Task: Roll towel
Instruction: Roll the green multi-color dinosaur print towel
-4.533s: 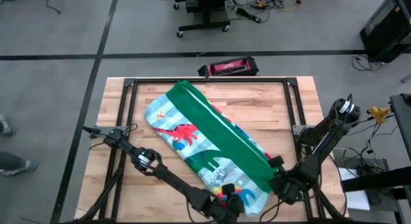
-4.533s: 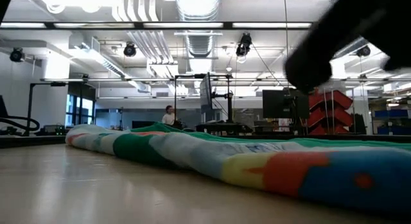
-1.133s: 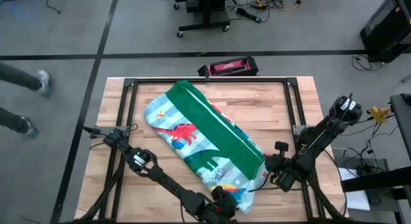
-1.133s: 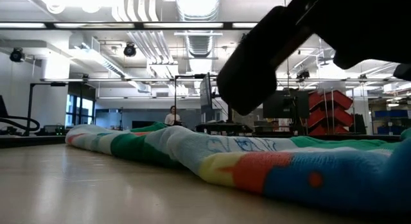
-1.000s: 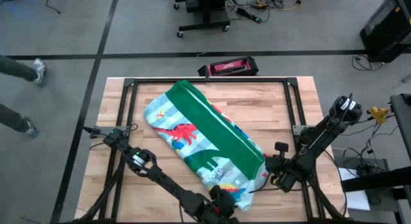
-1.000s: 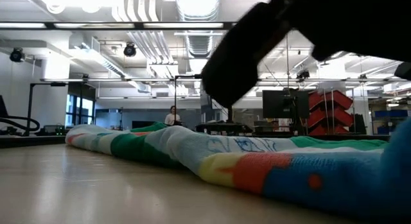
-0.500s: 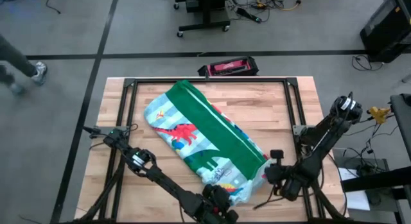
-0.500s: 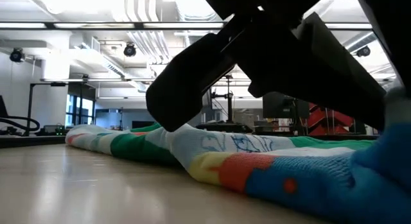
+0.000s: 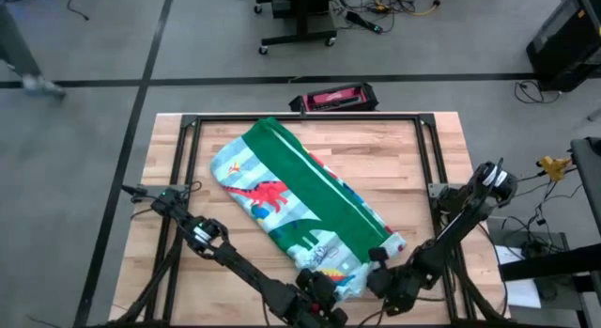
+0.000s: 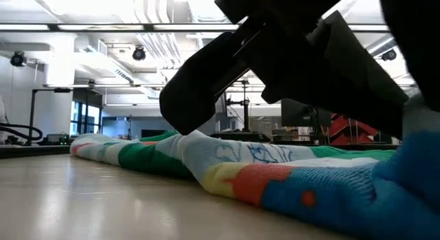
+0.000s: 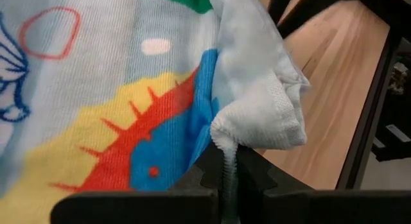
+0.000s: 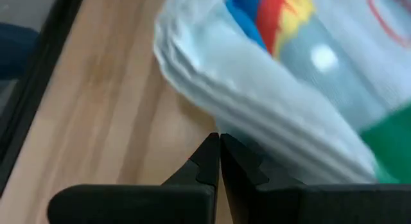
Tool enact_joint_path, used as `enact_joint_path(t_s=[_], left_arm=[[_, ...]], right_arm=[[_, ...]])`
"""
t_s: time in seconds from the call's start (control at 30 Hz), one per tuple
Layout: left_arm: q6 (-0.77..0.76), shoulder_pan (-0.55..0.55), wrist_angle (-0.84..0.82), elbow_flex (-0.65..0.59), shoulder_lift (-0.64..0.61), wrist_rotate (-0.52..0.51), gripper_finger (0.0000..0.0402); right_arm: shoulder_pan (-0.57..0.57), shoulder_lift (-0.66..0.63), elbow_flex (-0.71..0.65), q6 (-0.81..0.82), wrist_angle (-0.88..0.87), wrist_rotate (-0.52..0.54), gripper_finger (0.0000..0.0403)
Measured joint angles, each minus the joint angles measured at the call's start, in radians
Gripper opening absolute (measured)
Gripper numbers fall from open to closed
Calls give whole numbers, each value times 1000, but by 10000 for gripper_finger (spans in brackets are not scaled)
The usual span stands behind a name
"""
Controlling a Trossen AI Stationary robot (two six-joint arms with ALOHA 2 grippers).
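The towel [image 9: 300, 201], dinosaur print with a broad green band, lies folded in a long strip slanting from the table's far left to its near right. It rests flat on the wood. My left gripper [image 9: 326, 292] is shut on the towel's near end, at the table's near edge. My right gripper [image 9: 378, 269] is shut and stands just right of that end, its fingertips [image 12: 219, 142] at the towel's bunched white edge [image 12: 212, 89]. In the low view the towel [image 10: 275, 171] stretches across the table under a dark arm. My left gripper pinches a small bunched fold of the towel's pale edge [image 11: 226, 139] between its two fingers, at the towel's near end. The fingers slant down at it from the near side. The fold humps up just past the fingertips; the rest of the towel lies on the table. My right gripper's shut tips stand at the towel's edge; whether they touch it, I cannot tell.
Black frame rails [image 9: 427, 178] run along the tabletop's sides and far edge. A dark and pink box [image 9: 333, 99] lies just beyond the far edge. Bare wood [image 9: 235, 262] shows left of the towel. A person's leg [image 9: 19, 46] crosses the floor at far left.
My right gripper has swung toward the table's near edge and left, up to the towel's near end, tipping and rolling as it went. It stays shut. The towel's near end has bunched up a little at my left gripper; the rest has stayed flat.
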Motion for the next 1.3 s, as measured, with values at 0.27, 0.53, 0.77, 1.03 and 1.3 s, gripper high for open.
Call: enact_joint_path(t_s=[0.27, 0.53, 0.77, 1.03, 1.3], left_arm=[[120, -6, -5, -1, -14, 91, 10], [239, -20, 10, -1, -51, 161, 77], [264, -29, -120, -2, -85, 161, 129], [128, -78, -423, -1, -143, -105, 125], [138, -80, -260, -154, -133, -61, 118]], right_arm=[[-64, 45, 80, -101, 3, 0, 0], [-132, 79, 78, -143, 27, 1, 0], [-155, 97, 77, -165, 81, 0, 0], [-156, 105, 77, -185, 109, 26, 0], [-163, 106, 77, -254, 236, 25, 0]])
